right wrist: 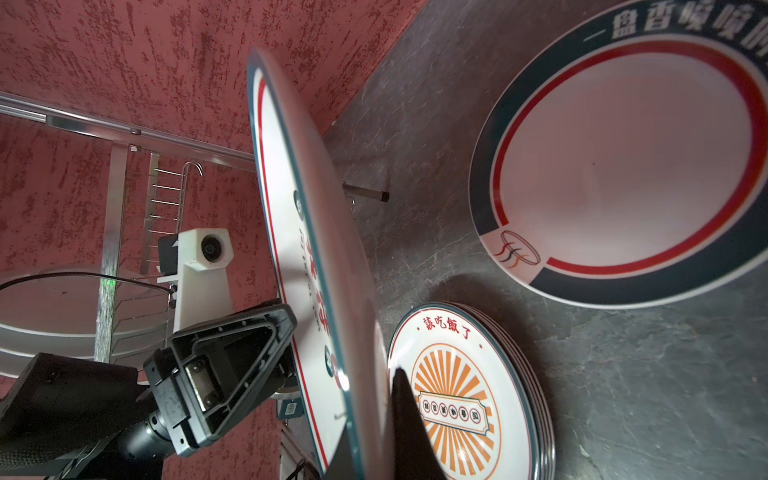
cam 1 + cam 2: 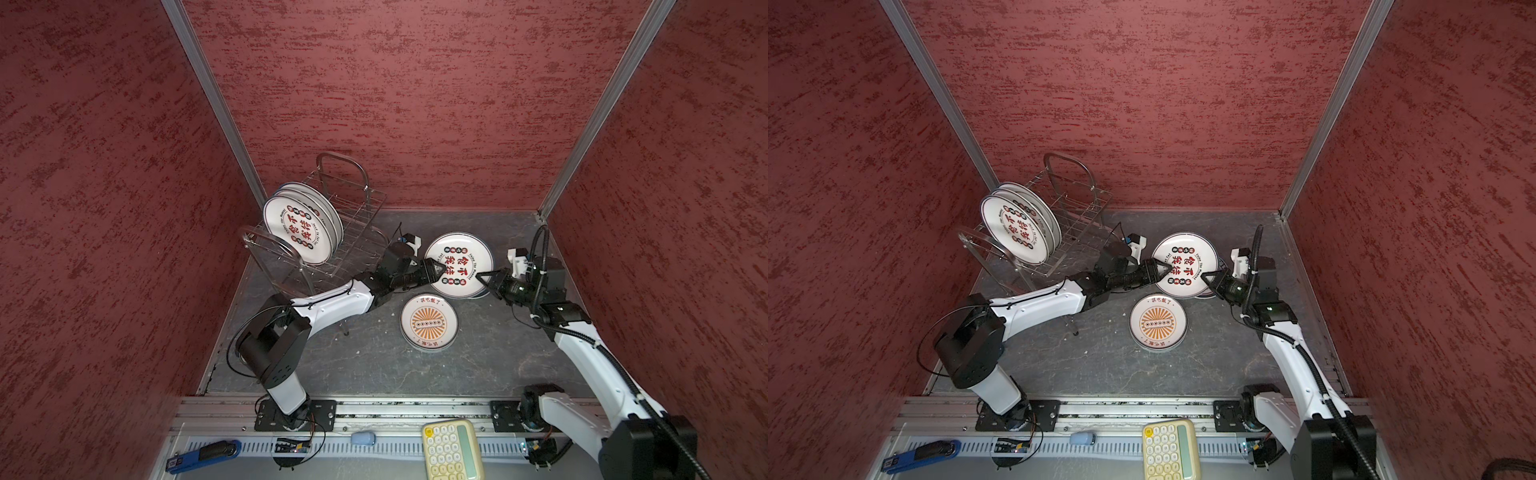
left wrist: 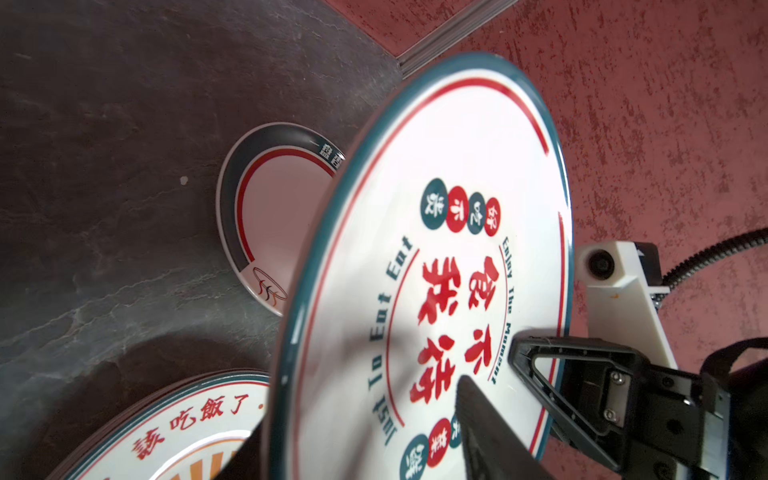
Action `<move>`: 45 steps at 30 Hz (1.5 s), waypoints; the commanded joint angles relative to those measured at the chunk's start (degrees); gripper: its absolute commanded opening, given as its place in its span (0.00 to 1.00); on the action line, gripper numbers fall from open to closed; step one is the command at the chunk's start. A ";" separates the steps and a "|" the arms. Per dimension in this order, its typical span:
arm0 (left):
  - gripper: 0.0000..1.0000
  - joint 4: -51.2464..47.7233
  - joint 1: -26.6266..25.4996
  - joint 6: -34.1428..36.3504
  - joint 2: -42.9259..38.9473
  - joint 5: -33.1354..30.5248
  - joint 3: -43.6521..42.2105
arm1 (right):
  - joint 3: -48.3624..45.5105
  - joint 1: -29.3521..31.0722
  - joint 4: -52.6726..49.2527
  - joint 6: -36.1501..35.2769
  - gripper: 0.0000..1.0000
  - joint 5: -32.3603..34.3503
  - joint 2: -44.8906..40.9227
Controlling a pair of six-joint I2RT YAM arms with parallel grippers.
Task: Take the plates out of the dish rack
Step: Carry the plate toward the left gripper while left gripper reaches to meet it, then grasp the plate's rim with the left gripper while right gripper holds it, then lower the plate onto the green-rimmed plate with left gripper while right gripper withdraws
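A white plate [image 2: 457, 266] [image 2: 1183, 266] with red characters hangs tilted above the table between both grippers. My right gripper [image 2: 482, 277] [image 1: 374, 415] is shut on its right rim. At the opposite rim my left gripper [image 2: 434, 266] [image 3: 361, 407] straddles the edge, jaws half closed with a gap still showing. The dish rack [image 2: 357, 208] [image 2: 1075, 199] stands at the back left, with several plates [image 2: 299, 230] upright at its near end. A stack of sunburst plates [image 2: 429, 323] [image 1: 457, 399] lies flat in front. A teal-rimmed plate [image 3: 270, 208] [image 1: 623, 166] lies flat under the held one.
Red textured walls close in the back and both sides. On the front ledge beyond the rail lie a yellow calculator [image 2: 453, 451], a blue tool [image 2: 203, 455] and a small pale blue object [image 2: 363, 438]. One rack leg [image 1: 365, 193] stands near the held plate.
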 commanded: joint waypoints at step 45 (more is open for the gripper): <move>0.00 -22.43 -2.97 -1.45 27.49 -5.47 35.78 | 5.43 -6.28 -25.53 -20.83 0.95 43.82 -2.50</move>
